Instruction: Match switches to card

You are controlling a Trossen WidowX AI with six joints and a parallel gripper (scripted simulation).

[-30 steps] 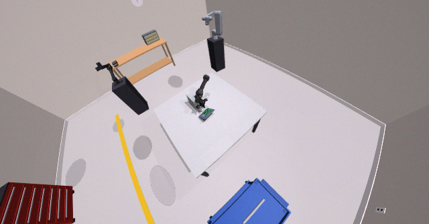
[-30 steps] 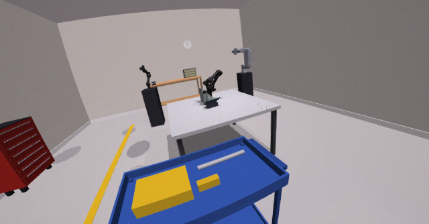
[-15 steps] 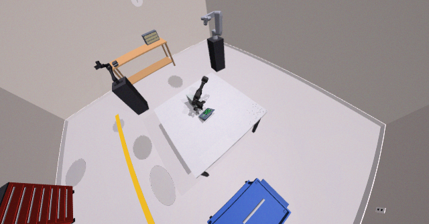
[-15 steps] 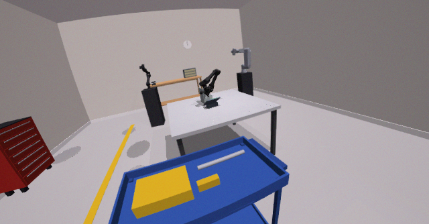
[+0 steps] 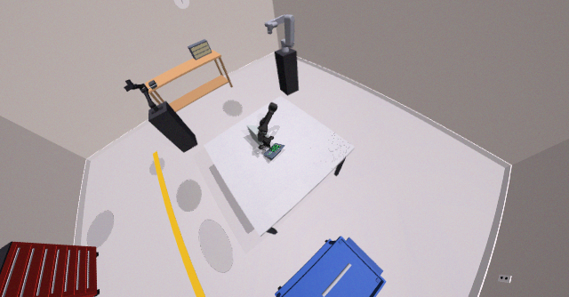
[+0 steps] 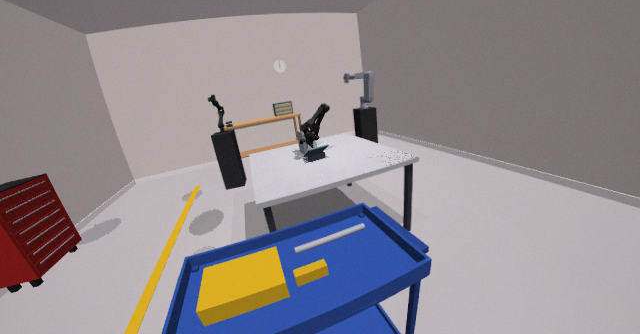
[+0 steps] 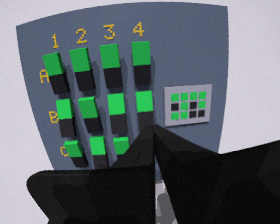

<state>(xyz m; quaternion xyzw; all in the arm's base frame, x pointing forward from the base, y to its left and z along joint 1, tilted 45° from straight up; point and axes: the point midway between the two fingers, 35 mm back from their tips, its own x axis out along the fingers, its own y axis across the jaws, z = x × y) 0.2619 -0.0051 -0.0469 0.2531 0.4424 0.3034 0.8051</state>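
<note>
Judging from the wrist view, most switches on the grey panel show green halves. The card, right of column 4, carries several dark squares, so flips probably remain, though C4 is hidden. Bent low over row C on the white table, the gripper has its fingers closed on nothing.

The switch panel sits near the middle of the white table, close beside the arm's base. The shut gripper hangs low over the panel's near row, covering the switches there. Toward the table's near edge and both side edges the top lies bare but for small specks at the right, giving open passage.
</note>
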